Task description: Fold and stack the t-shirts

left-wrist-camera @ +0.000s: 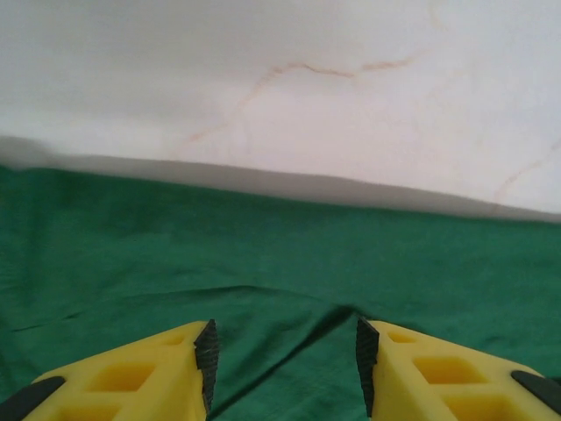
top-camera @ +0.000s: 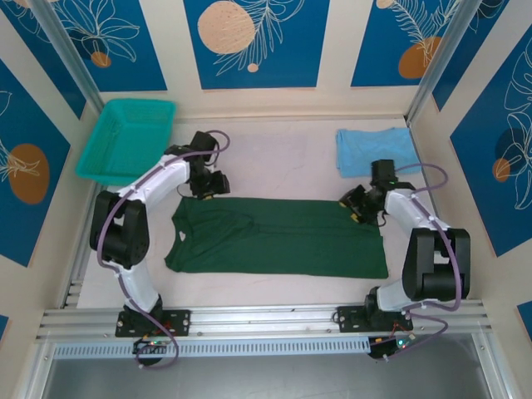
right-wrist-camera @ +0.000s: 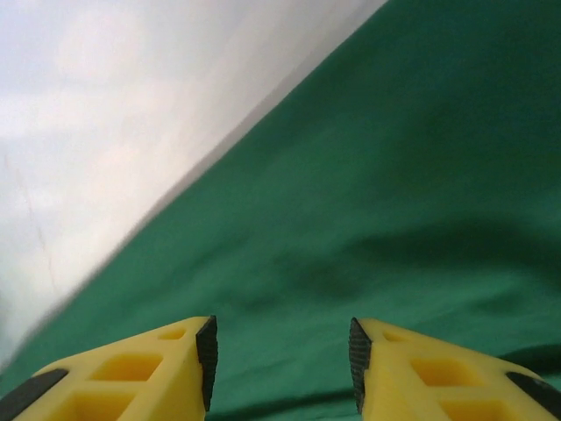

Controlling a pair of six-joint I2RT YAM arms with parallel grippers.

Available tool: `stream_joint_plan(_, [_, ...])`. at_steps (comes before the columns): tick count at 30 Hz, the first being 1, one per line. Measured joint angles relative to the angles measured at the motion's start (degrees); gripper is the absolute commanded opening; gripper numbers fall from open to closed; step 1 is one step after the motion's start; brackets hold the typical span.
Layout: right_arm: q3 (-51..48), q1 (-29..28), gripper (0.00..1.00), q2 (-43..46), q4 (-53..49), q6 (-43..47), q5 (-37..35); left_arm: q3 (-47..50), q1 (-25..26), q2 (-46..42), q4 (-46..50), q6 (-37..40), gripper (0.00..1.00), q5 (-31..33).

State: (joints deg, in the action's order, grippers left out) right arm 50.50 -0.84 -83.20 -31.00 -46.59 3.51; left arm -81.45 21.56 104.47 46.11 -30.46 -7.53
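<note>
Top view: bright, even, diffuse light; sharp. Left wrist: thin shadow band along dark green t-shirt (left-wrist-camera: pixel 263 254) edge, mid-frame; bkgd soft. Right wrist: blurred throughout, upper left washed out.

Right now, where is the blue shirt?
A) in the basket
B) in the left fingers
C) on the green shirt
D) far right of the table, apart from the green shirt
D: the blue shirt lies far right, with bare table between it and the green shirt.

Top camera high, near side, looking down, wrist cameras close above shared green t-shirt (top-camera: pixel 274 237)
</note>
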Motion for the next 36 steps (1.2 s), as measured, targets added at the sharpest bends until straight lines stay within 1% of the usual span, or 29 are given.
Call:
stream_joint_plan(4, [2.3, -14.6, 0.44, -2.6, 1.7, 1.3, 3.7, 1.8, 0.4, 4.5, 0.0, 1.9, 0.42, -0.7])
stream_joint_plan(6, [5.6, -20.3, 0.39, -5.9, 2.1, 2.1, 5.1, 1.9, 0.1, 7.3, 0.2, 2.6, 0.41, -0.9])
stream_joint_plan(9, [14.5, -26.8, 0.36, -14.1, 2.6, 3.7, 6.5, 1.9, -0.6, 9.7, 0.2, 3.0, 0.4, -1.2])
stream_joint_plan(12, [24.1, -30.9, 0.35, -22.7, 3.4, 4.7, 7.1, 1.5, -1.6, 9.7, 0.3, 3.0, 0.37, -2.4])
stream_joint_plan(18, [41.6, -35.8, 0.35, -37.6, 1.3, 6.3, 7.5, 0.5, -3.2, 10.2, 1.3, 4.1, 0.37, -3.5])
stream_joint_plan(21, [48.0, -37.4, 0.35, -42.6, -0.7, 7.5, 7.5, 0.4, -4.2, 10.2, 1.4, 4.5, 0.37, -3.5])
stream_joint_plan(25, [50.9, -38.8, 0.35, -45.1, -3.4, 8.6, 7.5, 0.4, -5.5, 10.2, 1.4, 5.1, 0.37, -4.1])
stream_joint_plan(31, [51.4, -39.7, 0.33, -45.6, -6.1, 9.6, 7.7, 0.4, -5.7, 10.2, 1.4, 5.2, 0.37, -4.6])
stream_joint_plan(33, [51.4, -39.9, 0.3, -45.6, -6.7, 10.2, 8.0, 0.4, -5.7, 10.2, 1.4, 5.2, 0.37, -4.6])
stream_joint_plan(36, [51.1, -40.4, 0.24, -45.6, -7.2, 11.1, 8.3, 0.4, -5.7, 10.3, 1.4, 5.3, 0.37, -4.6])
